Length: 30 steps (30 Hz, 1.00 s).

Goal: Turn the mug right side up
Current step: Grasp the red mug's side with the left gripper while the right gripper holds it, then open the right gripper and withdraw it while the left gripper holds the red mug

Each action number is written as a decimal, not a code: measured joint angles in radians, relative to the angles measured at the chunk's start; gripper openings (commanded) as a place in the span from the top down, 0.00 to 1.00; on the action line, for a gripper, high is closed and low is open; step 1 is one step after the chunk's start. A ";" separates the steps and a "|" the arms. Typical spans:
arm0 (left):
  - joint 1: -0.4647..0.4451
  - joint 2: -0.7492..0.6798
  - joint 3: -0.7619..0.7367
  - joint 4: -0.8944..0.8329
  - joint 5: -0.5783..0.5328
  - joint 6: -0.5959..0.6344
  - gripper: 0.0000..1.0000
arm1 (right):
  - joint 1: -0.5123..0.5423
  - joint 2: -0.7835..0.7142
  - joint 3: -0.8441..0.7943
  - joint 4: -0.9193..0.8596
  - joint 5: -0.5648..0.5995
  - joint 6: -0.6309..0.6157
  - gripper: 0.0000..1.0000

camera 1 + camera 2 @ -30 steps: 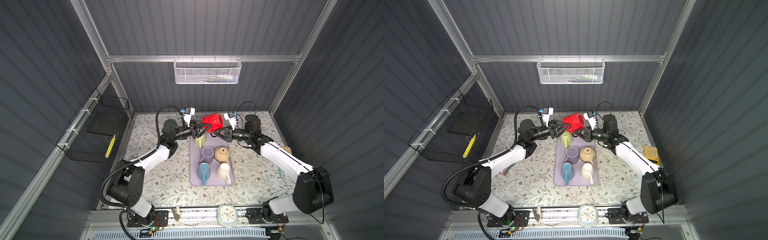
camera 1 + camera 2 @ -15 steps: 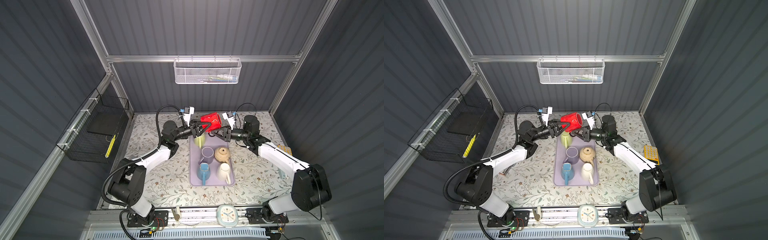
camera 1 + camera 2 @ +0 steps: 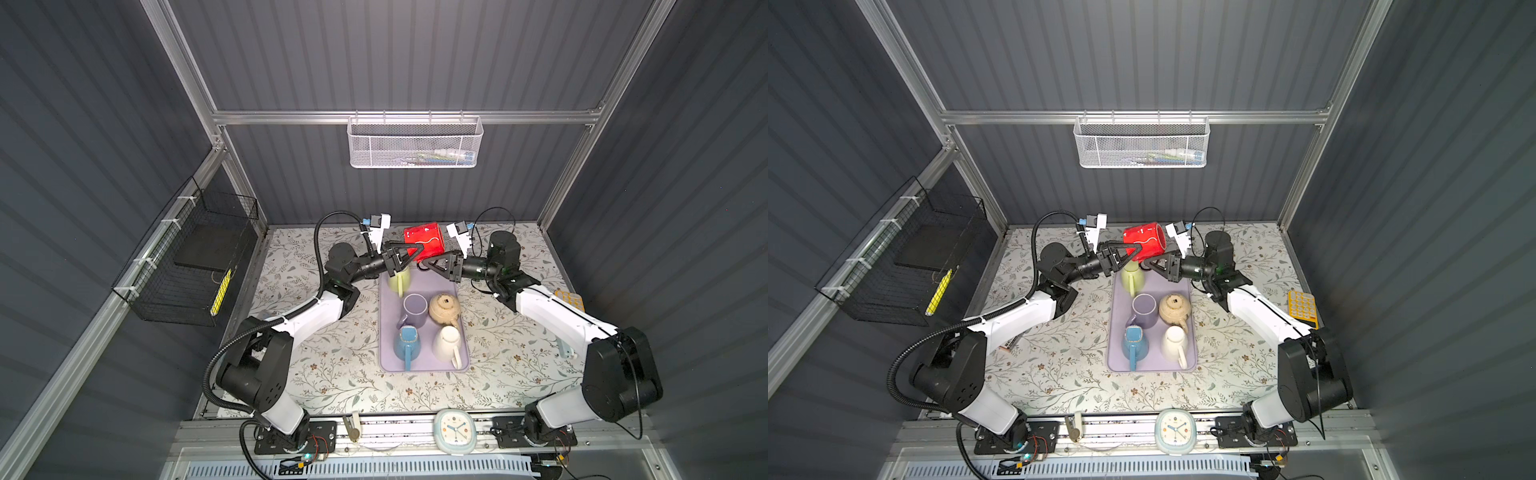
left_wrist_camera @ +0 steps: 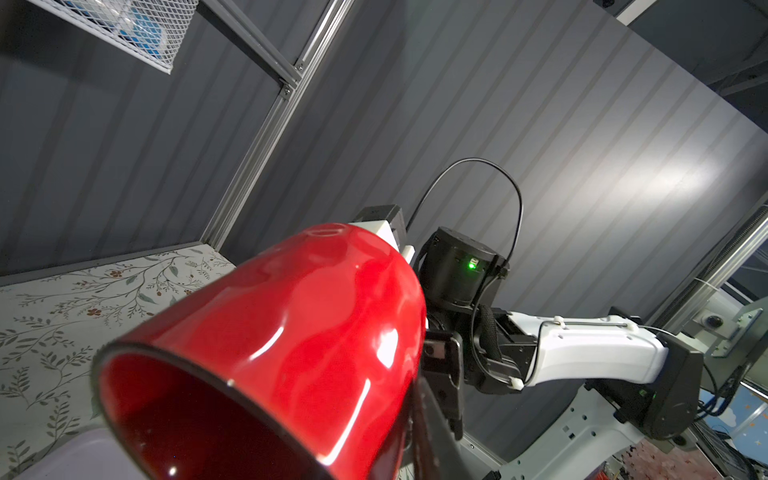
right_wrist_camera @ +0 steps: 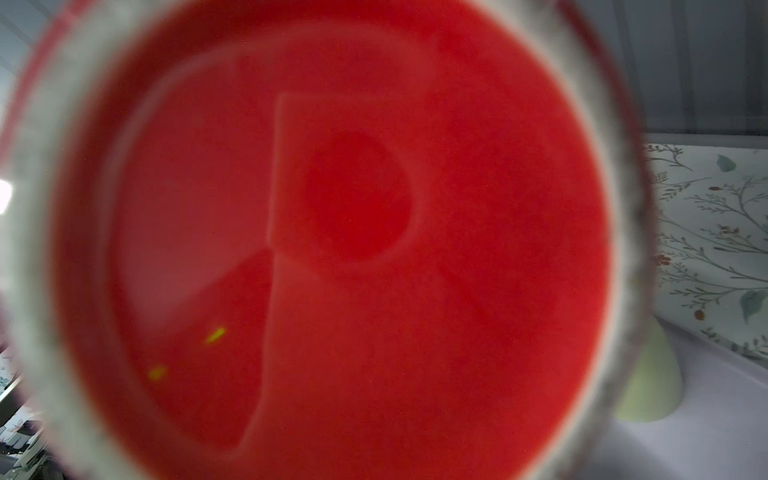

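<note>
The red mug hangs on its side above the far end of the lilac tray, held between both arms. Its mouth faces the left arm and its base the right arm. My left gripper is shut on the rim of the mug, with one dark finger showing outside the wall. My right gripper is shut on the mug from below its base end; the mug's handle is hidden. The mug's base fills the right wrist view.
On the tray stand an upside-down green mug, a purple mug, a tan teapot, a blue mug and a white mug. A clock sits at the front edge and a wire basket hangs at the left.
My left gripper's jaws have closed onto the mug's rim. The mug has turned a little, from tilted to lying level. The right gripper's hold is unchanged.
</note>
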 measured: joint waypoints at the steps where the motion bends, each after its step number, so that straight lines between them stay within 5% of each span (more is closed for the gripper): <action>1: -0.001 0.002 0.000 0.011 0.009 0.001 0.88 | -0.001 0.000 -0.002 -0.001 -0.002 0.009 0.87; 6: -0.004 0.021 0.005 0.052 0.027 -0.006 1.00 | -0.002 0.011 -0.004 0.006 -0.008 0.034 0.79; 12: -0.011 0.041 0.022 0.056 0.006 -0.041 1.00 | 0.008 0.013 -0.019 0.021 0.003 0.010 0.63; 30: -0.011 -0.026 0.023 -0.156 -0.099 0.076 1.00 | 0.009 0.015 -0.039 0.043 0.015 0.006 0.54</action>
